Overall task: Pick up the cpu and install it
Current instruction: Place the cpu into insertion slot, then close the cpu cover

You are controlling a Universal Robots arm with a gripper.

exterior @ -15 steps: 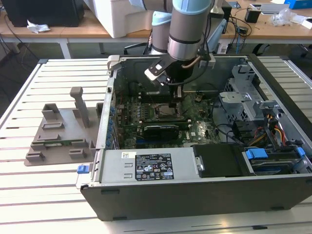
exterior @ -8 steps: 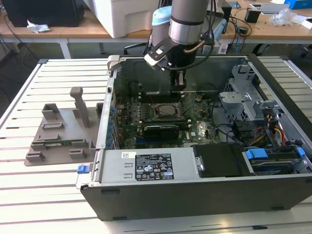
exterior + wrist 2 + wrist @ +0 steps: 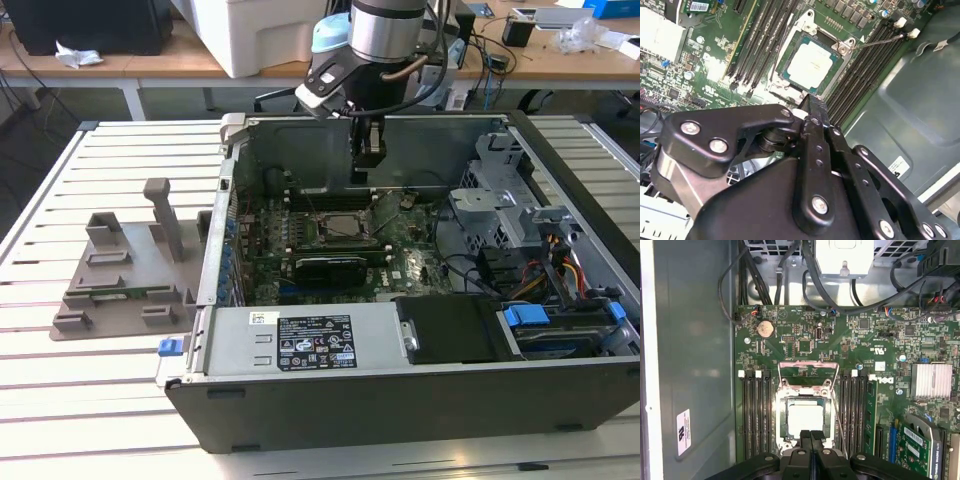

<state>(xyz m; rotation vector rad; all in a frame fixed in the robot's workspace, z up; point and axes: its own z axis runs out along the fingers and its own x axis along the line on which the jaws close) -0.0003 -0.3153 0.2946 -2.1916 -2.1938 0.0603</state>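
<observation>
Gripper [image 3: 811, 434] pressed together, pinching nothing, hovers just above cpu [image 3: 805, 419] — cpu flat in socket [image 3: 781, 416] on motherboard [image 3: 805, 335]. Likely light, stiff, slick-topped, fragile underneath — grip opposite edges.

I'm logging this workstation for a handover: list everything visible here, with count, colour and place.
cpu: one, silvery, lying in the socket on the motherboard.
socket frame: one, grey metal, around the cpu.
motherboard: one, green, inside the case.
memory slots: several, black, on both sides of the socket.
coin battery: one, silvery, on the motherboard.
heatsink: one, silvery, on the motherboard.
computer case: one, dark grey, open, on the table.
table: one, white, slatted.
fixture: one, grey, on the table, at the exterior view's left of the case.
arm: one, silver and black, over the case.
tool: one, black, shut, empty, over the socket area.
</observation>
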